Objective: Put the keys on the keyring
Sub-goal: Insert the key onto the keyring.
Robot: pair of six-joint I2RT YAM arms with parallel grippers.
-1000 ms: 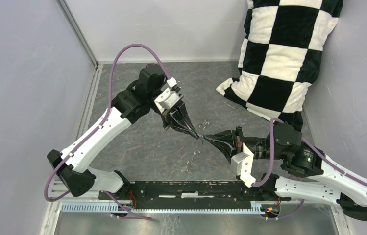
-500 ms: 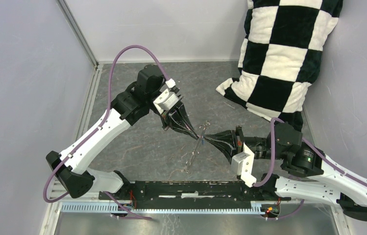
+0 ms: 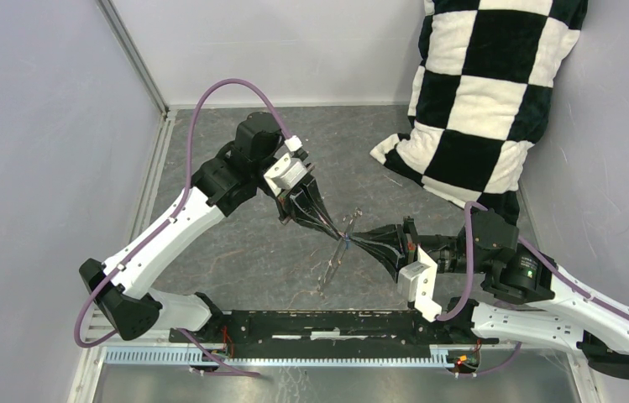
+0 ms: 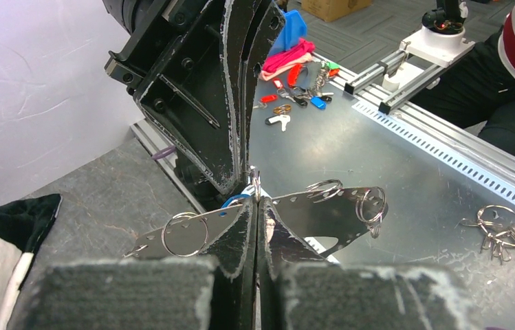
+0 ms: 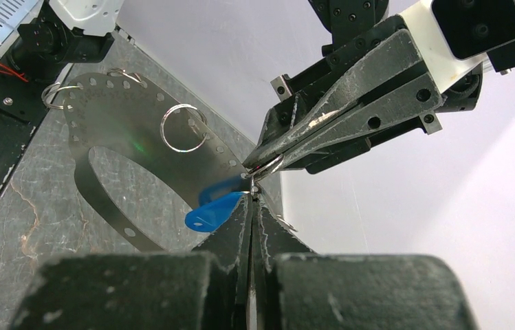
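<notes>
Your left arm stretches forward, elbow out, and your left tool angles down toward the right, fingers pressed together. Your right arm comes in from the right; your right tool points left, likewise clamped tight. The two tips nearly touch.

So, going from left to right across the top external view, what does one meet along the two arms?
In order: left arm → left gripper → right gripper → right arm. The keyring sits where the grippers meet and the checkered pillow overlaps the right arm, so both are left out.
</notes>
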